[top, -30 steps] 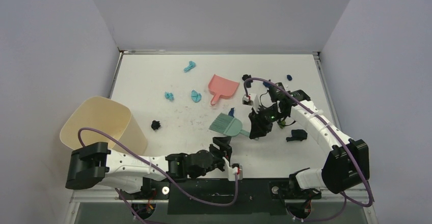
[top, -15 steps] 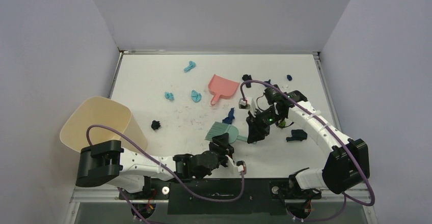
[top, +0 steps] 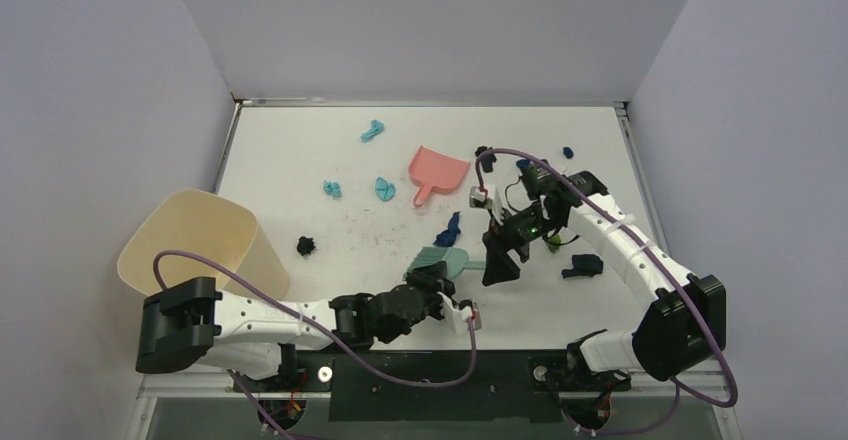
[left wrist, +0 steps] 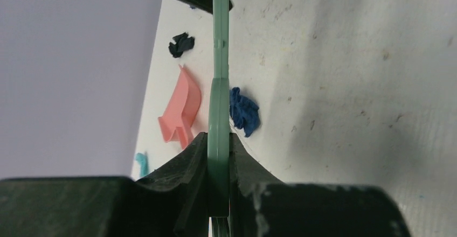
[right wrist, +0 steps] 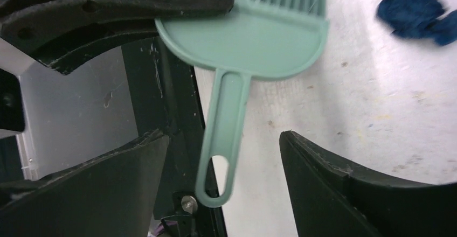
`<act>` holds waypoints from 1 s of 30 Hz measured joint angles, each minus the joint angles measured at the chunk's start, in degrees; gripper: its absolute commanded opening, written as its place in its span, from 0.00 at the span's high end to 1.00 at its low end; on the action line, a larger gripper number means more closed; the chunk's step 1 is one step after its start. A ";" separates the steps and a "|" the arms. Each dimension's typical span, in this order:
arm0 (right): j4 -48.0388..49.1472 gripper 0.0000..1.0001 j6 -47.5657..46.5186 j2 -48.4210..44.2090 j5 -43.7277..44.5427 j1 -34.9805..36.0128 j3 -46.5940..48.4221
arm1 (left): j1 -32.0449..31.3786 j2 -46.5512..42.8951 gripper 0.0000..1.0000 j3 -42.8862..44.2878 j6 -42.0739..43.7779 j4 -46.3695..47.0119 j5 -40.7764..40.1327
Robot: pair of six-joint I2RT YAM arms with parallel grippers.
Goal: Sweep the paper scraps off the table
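The teal hand brush (top: 445,260) lies low over the white table (top: 290,150), near its front. My left gripper (top: 436,280) is shut on the brush's flat head (left wrist: 219,113), which stands edge-on between the fingers. My right gripper (top: 497,262) is open, its fingers (right wrist: 323,178) apart on either side of the brush handle (right wrist: 223,129) without touching it. Paper scraps lie scattered: a dark blue one (top: 449,228) just beyond the brush, also in the wrist views (left wrist: 243,110) (right wrist: 415,13), a black one (top: 306,246) and teal ones (top: 384,188).
The pink dustpan (top: 437,172) lies behind the brush, open end away. A beige bin (top: 200,245) stands at the near left. More scraps sit at the far left (top: 372,131), the far right (top: 567,151) and beside the right arm (top: 582,265).
My left gripper has closed on the brush head. My right gripper has opened and let go of the handle. The brush has come nearer and slightly left.
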 measured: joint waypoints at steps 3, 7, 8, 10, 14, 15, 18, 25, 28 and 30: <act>-2.51 0.13 -1.68 0.00 -2.14 -2.08 5.11 | 2.08 -3.58 1.00 1.84 -6.27 -3.82 5.44; -2.99 0.13 -4.17 -0.63 -5.31 -6.93 11.52 | 6.32 -8.52 1.00 3.43 -14.95 -7.63 13.97; -2.93 0.13 -5.20 -1.29 -5.68 -7.85 12.22 | 7.43 -9.35 1.00 3.65 -16.85 -8.48 16.11; -2.84 0.14 -8.00 -3.30 -6.16 -8.50 12.39 | 9.90 -10.45 1.00 3.85 -20.98 -9.92 21.00; -2.99 0.17 -14.73 -10.16 -6.34 -7.80 11.10 | 15.17 -10.86 1.00 4.15 -29.16 -11.17 31.71; -3.52 0.18 -16.41 -11.45 -6.51 -7.78 11.10 | 16.50 -10.80 1.00 4.44 -31.28 -11.23 34.38; -5.84 0.18 -21.03 -13.38 -6.80 -7.45 11.13 | 18.05 -10.51 1.00 5.03 -35.36 -10.97 39.47; -3.93 0.32 -21.27 -13.55 -6.54 -7.17 5.79 | 18.71 -10.23 1.00 5.11 -40.79 -9.16 46.01; -1.46 0.44 -18.71 -13.51 -6.47 -6.27 3.98 | 19.34 -10.08 1.00 5.11 -42.27 -7.91 46.99; -0.42 0.47 -17.29 -13.40 -6.75 -5.22 3.76 | 19.69 -9.84 1.00 5.11 -43.21 -7.34 47.52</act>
